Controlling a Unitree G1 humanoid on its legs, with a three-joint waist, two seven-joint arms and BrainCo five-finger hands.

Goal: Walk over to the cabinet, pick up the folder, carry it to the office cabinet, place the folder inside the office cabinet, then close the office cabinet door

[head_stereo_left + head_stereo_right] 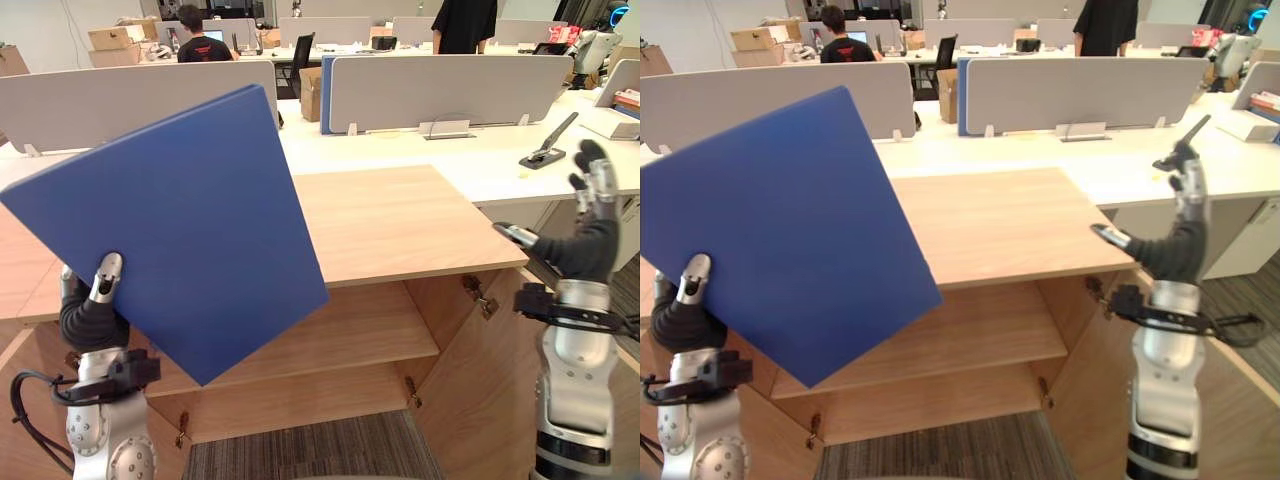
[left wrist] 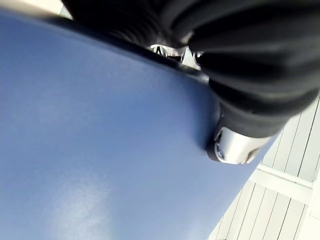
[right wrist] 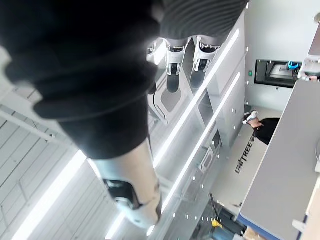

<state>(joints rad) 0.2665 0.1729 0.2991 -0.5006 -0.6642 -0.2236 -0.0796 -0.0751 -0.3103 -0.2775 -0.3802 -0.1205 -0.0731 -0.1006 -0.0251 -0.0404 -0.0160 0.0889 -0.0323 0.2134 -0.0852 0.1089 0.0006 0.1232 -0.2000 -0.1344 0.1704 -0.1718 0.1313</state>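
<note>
Tilted folder (image 1: 180,230) in left robot hand (image 1: 95,305)

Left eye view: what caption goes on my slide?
Left hand holds a tilted blue folder before the open cabinet; right hand raised, empty.

Looking forward and down from the head, twice, from spots slightly apart: near, the office cabinet (image 1: 400,230), with the folder (image 1: 180,230) at left and the right hand (image 1: 590,235) at right; far, white desks (image 1: 480,160) and grey partitions (image 1: 450,90). Shared almost wholly, shifted slightly sideways. From the left wrist, pressed very close against the folder beside the left hand (image 2: 235,142), facing up to a slatted ceiling (image 2: 285,200). From the right wrist, aimed up along the fingers (image 3: 172,55) at light strips (image 3: 200,125).
</note>
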